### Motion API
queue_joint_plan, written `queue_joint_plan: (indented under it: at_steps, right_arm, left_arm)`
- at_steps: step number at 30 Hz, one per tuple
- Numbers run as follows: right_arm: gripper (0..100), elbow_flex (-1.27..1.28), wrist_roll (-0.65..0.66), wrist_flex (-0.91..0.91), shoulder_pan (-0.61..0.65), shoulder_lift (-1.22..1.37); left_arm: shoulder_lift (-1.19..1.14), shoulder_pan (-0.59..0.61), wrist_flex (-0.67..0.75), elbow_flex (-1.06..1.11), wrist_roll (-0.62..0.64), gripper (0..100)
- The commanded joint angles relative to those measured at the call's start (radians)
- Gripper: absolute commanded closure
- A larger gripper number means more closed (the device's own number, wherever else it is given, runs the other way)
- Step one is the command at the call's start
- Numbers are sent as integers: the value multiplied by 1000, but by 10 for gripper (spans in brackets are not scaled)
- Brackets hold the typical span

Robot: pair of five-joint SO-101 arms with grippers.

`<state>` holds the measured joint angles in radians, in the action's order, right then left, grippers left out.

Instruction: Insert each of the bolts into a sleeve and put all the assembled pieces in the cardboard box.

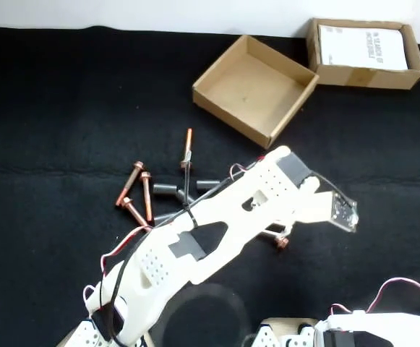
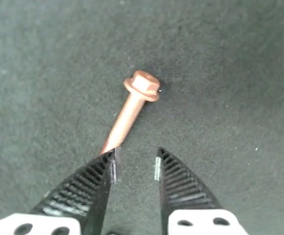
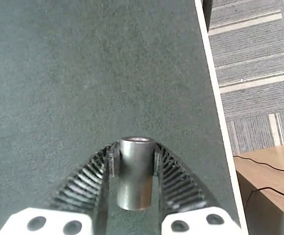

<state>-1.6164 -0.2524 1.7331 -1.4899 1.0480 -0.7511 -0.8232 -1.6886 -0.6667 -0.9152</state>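
1 sleeve [image 3: 136,176] was gripped by the right end effector [image 3: 136,154] for likely insertion; the left end effector [image 2: 134,164] was parted, empty, over 1 bolt [image 2: 132,112].

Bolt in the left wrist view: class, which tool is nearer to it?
Left. The left tool is open right at the bolt's shank end. The right tool holds a sleeve elsewhere, by the table's edge.
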Motion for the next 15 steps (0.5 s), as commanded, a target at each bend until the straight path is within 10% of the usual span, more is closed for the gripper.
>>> queue_joint_plan:
  at_steps: [1, 15]
  right_arm:
    - [991, 1, 14, -27, -19, -7]
    - [991, -1, 43, -93, -22, 61]
  left_arm:
    - [-8, -21, 8, -7, -63, 860]
    - [-232, -67, 32, -292, -81, 860]
